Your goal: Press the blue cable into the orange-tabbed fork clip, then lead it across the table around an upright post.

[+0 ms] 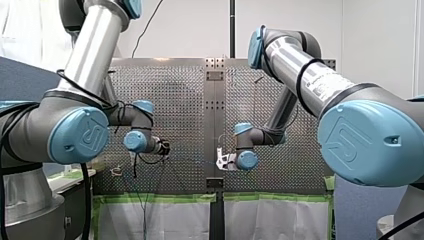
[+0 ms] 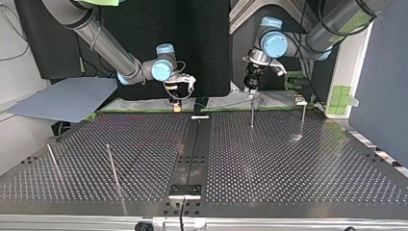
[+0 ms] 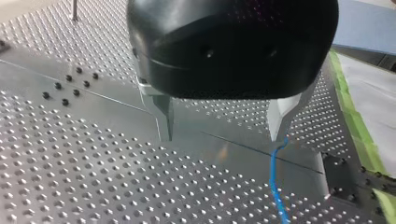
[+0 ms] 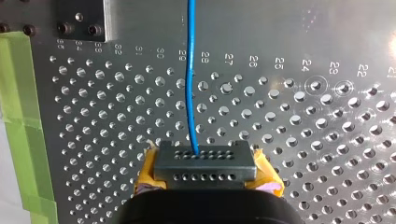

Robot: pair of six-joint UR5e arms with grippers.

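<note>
The perforated metal counter (image 2: 288,163) carries thin upright posts (image 2: 112,166), two toward each side of the top view, with green tape (image 4: 18,93) along its edge.

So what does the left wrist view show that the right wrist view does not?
Only the left wrist view: my left end effector, metal fingers apart, and an upright post. Only the right wrist view: my right end effector with yellow pads, shut on a dark block on the blue cable, and printed hole numbers. Both: that cable, the perforated table, green tape.

Blue cable (image 4: 188,93), green tape (image 4: 18,93).
</note>
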